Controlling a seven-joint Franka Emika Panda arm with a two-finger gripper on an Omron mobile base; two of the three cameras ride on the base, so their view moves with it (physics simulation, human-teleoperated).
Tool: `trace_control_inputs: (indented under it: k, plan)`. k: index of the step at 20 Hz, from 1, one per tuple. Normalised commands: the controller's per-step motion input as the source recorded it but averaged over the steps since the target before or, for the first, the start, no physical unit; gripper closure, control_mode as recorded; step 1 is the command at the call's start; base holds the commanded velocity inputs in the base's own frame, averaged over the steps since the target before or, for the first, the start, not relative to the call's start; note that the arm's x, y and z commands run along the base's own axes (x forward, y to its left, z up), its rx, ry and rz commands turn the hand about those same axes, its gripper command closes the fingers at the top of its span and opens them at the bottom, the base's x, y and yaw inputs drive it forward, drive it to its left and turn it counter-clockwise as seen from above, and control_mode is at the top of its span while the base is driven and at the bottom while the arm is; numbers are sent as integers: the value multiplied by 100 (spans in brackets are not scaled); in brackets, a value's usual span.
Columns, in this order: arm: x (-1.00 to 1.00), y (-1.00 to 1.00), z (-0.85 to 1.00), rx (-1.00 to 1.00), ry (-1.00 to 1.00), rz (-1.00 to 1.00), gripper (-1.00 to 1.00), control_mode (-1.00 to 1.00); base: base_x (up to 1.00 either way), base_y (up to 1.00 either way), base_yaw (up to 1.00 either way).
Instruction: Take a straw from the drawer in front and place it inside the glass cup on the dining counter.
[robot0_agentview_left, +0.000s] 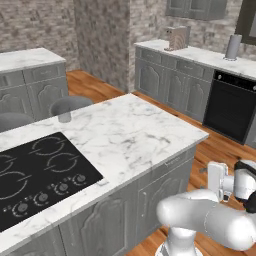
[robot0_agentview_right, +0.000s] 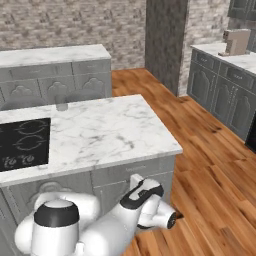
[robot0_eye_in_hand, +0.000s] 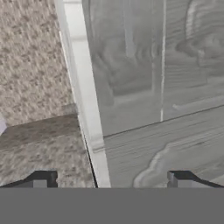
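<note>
Closest in, the two-finger gripper shows its two small dark fingertips standing wide apart at the bottom of the hand view, with nothing between them and nothing touching them, so the hand is open and empty. Directly ahead of the fingertips lies the carved grey cabinet face of the island, with the white edge of the marble top running as a pale strip past the left fingertip and rough stone wall beyond it. From the base views the white arm is folded low, the hand pointing at the island's grey body just below the counter edge, close to the plain grey front panel of the wide shallow drawer, which sits shut above the hand. Whether the hand touches the panel cannot be told. Higher and beyond the hand spreads the large dining counter with its white grey-veined marble top, and off to its left side the black cooktop. Far across the top, at the opposite edge from the hand, stands the small clear straight-sided glass cup, upright and well apart from the gripper. The straw cannot be seen.
</note>
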Motion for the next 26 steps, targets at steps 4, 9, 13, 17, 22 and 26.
trace_control_inputs:
  k: [4, 9, 13, 17, 22, 26]
  plan:
    - [52, -33, 0, 42, -9, -1, -100, -100, 0, 0, 0]
    - [59, -3, -4, 31, -10, -1, -100, -100, 0, 0, 0]
    - [58, -2, -4, 18, -9, 0, -100, -100, 0, 0, 0]
    - [35, 4, -2, 2, -3, -1, -100, -100, 0, 0, 0]
    - [46, 10, -27, -1, 0, 0, -100, -100, 0, 0, 0]
    - [44, 7, -45, -3, 0, 0, -100, -100, 0, 0, 0]
